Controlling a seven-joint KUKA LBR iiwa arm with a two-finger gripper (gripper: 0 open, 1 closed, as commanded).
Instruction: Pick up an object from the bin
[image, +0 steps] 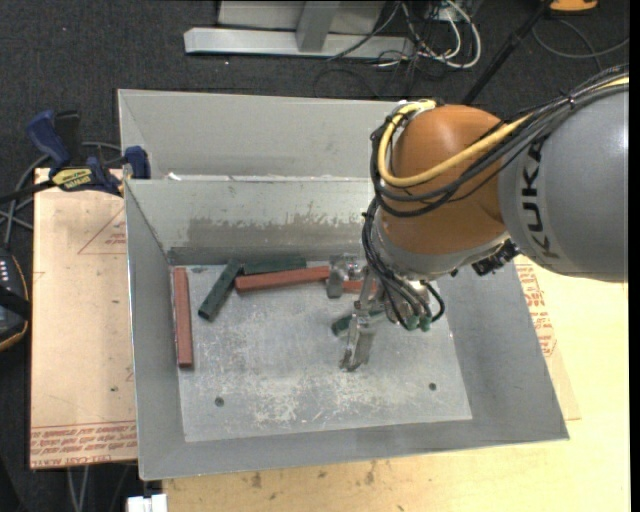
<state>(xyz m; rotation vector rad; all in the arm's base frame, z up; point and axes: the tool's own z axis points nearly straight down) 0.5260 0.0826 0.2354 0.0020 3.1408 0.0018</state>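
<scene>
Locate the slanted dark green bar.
The slanted dark green bar lies in the camera view at the back left of the bin, between the reddish bar by the left wall and the left end of the crosswise reddish bar.

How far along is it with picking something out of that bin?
Nothing looks picked yet: the red bar, tilted green bar and brown bar lie on the bin floor. The gripper hangs over bare floor, to their right in the view. Grasping and lifting are left.

Scuffed grey metal bin (300, 405) flecked whitish, long rust-red block (183, 318) by its left wall, slanted dark green block (220, 291), second rust-red block (282, 280) near its back wall, glossy orange wrist cover (445, 175), grey arm (590, 180) lettered black
</scene>
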